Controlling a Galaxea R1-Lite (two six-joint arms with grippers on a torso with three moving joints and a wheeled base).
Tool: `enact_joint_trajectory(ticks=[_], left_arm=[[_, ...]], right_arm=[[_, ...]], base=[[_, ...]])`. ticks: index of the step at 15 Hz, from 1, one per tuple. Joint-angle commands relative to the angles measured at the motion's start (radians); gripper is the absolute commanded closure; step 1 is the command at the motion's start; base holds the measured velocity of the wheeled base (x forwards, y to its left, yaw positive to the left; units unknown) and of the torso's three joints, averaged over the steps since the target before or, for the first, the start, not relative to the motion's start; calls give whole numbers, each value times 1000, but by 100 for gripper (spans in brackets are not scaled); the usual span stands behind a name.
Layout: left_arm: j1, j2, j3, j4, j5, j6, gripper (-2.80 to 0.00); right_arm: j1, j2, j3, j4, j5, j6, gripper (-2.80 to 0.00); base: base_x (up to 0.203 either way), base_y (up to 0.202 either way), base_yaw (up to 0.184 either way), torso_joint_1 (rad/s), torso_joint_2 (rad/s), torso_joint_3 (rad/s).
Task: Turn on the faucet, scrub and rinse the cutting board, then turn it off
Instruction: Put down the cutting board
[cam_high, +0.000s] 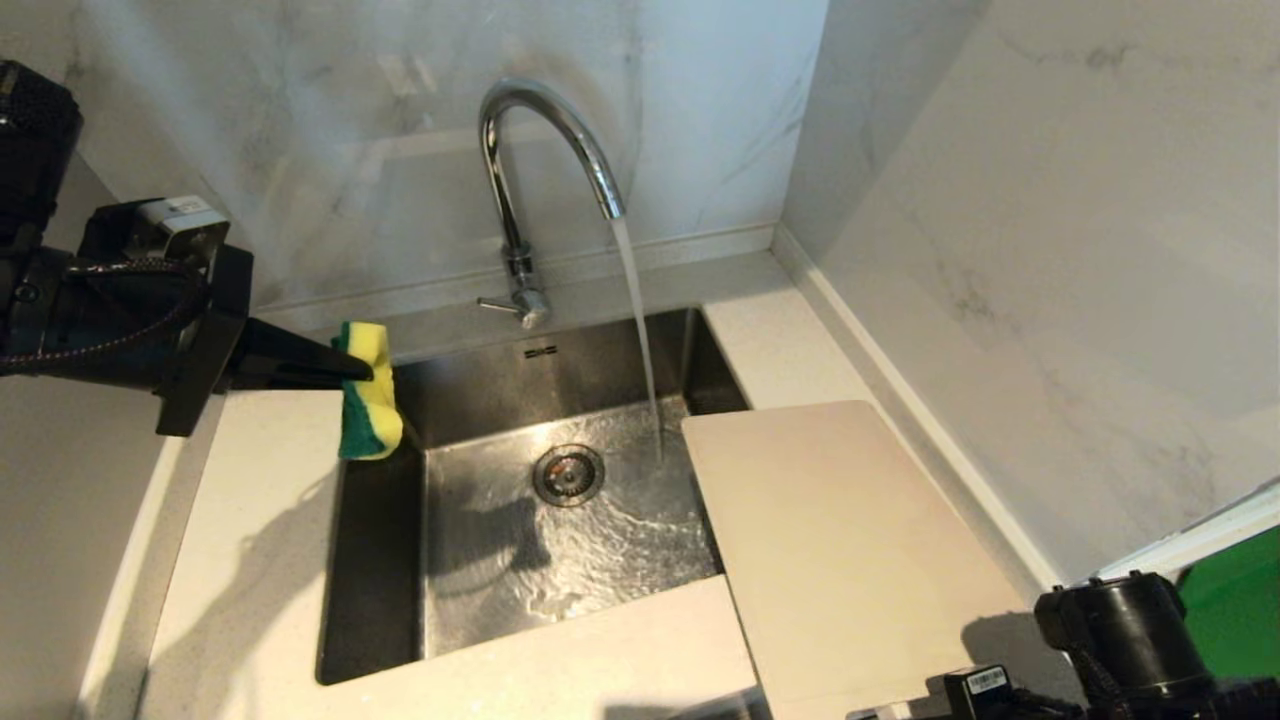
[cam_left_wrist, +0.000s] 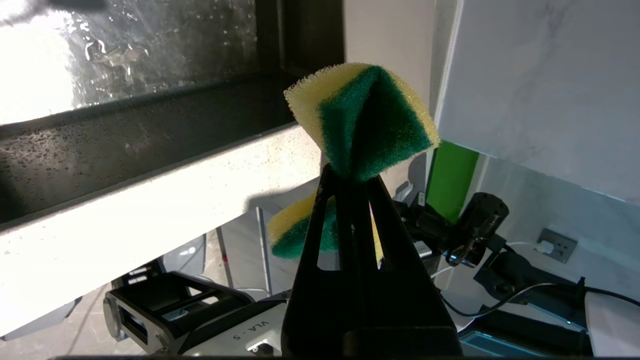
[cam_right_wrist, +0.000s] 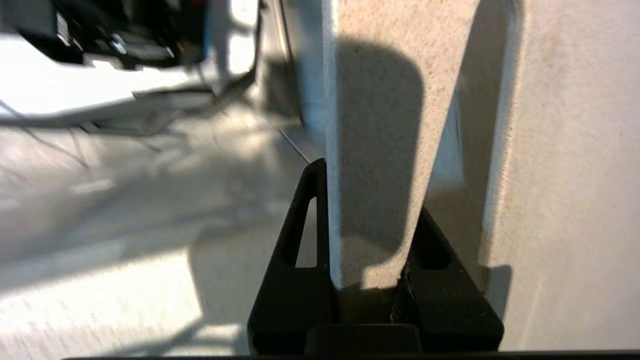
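Green-yellow sponge (cam_high: 368, 392) above left rim of wet steel sink (cam_high: 380, 560); drain (cam_high: 568, 474) central.

White speckled stone counter (cam_high: 260, 560) w/ steel sink (cam_high: 470, 400) set into it, marble walls behind & on the right side. Cutting board (cam_high: 850, 540) is held by the right gripper above the counter right of the sink, its left edge overhanging the basin. Faucet (cam_high: 520, 200) stands on the back ledge behind the sink, water running into the basin near the drain (cam_high: 568, 474)
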Motion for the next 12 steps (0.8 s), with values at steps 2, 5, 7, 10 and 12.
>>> enact_joint_trajectory(ticks=[2, 5, 7, 10, 12], left_arm=[[-1, 8, 1, 4, -2, -5, 0], [-2, 10, -1, 4, -2, -5, 0], [-1, 10, -5, 4, -2, -4, 0], [-1, 10, -2, 4, -2, -4, 0], [-1, 11, -9, 1, -2, -4, 0]], right_arm=[[103, 59, -21, -2, 26, 37, 0], [121, 92, -24, -3, 24, 79, 0], [121, 110, -23, -3, 25, 100, 0], [120, 139, -13, -1, 24, 116, 0], [120, 161, -15, -3, 24, 122, 0]], base=[[0, 0, 0, 0, 0, 0], [0, 0, 0, 0, 0, 0], [0, 0, 0, 0, 0, 0], [0, 0, 0, 0, 0, 0], [0, 0, 0, 0, 0, 0]])
